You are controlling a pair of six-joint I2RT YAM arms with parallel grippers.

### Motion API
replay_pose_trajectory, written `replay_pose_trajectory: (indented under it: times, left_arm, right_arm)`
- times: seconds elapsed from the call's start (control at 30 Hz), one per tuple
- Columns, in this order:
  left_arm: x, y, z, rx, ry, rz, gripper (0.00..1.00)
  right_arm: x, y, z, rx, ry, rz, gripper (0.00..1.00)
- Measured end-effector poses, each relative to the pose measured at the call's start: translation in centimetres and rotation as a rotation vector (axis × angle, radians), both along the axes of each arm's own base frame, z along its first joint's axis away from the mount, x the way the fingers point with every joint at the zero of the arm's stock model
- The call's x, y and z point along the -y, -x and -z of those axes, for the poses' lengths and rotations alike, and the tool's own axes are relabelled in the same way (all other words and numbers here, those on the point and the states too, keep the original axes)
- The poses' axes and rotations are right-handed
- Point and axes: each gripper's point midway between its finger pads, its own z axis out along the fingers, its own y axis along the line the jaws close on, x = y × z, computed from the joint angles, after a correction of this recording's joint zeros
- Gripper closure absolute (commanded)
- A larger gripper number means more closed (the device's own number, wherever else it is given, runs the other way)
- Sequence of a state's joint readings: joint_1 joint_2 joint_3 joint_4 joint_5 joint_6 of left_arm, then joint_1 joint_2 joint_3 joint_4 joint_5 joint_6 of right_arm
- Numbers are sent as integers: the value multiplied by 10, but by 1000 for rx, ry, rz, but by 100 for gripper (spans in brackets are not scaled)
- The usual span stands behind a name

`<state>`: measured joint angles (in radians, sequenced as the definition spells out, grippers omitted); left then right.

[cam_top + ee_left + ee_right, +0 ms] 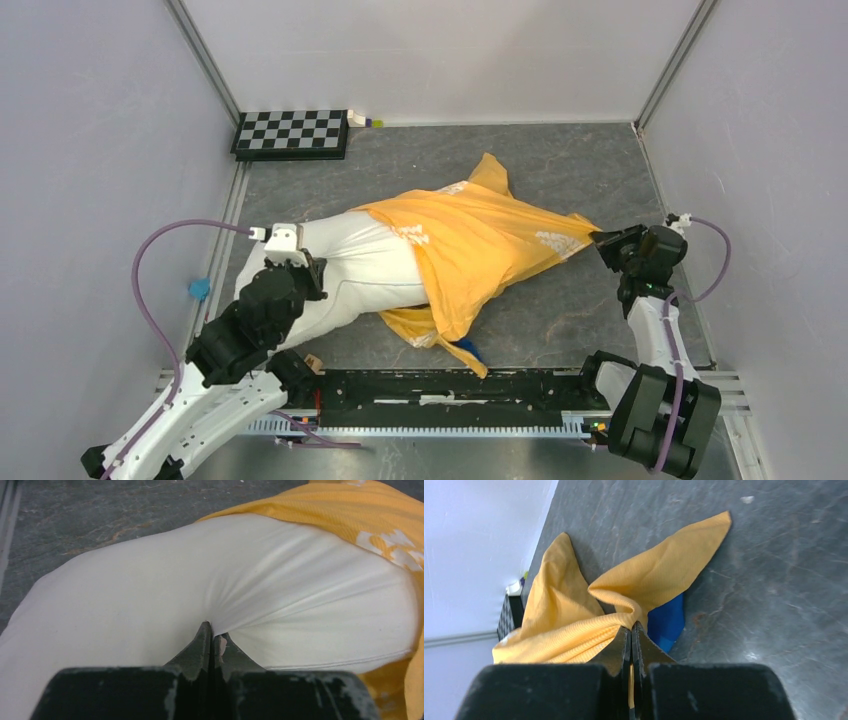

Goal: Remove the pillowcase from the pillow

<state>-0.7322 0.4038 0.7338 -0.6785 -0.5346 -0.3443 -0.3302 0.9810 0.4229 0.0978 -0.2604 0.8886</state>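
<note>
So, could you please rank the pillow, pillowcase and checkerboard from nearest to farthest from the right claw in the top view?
1. pillowcase, pinched in the right claw.
2. pillow, farther left, mid-table.
3. checkerboard, back left corner.

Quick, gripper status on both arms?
Left gripper: closed, pinching the pillow.
Right gripper: closed, pinching the pillowcase.

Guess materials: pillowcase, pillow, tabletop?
Pillowcase: thin orange fabric, matte, fine ribbed weave, drapes in soft folds. Pillow: smooth white cloth, slight sheen, puckers where the left tool pinches it; fibre unclear. Tabletop: dark grey, stone-veined, matte; possibly laminate.
</note>
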Motion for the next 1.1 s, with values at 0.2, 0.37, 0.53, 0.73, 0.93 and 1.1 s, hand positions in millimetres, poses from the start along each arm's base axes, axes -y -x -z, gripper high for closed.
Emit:
replay_pose_trajectory:
  times: [0.2, 0.37, 0.53, 0.73, 0.93, 1.1]
  left_arm:
    - [-17, -6, -9, 37, -30, -102, 98]
    - [-19, -14, -15, 68, -69, -120, 98]
    - [-16, -28, -17, 64, -126, -154, 98]
    - [-14, -36, -29, 110, -121, -173, 98]
    - [-16, -41, -36, 138, -151, -189, 98]
    - [-17, -44, -40, 147, -166, -191, 98]
  right_arm:
    - [23, 6, 0, -52, -25, 74, 100]
    - [26, -5, -16, -28, -31, 64, 100]
    - [39, -22, -48, -4, -34, 76, 100]
    - [71, -33, -107, 92, -61, 96, 100]
    - [78, -34, -127, 126, -56, 93, 100]
    - [98, -29, -113, 89, -140, 127, 100]
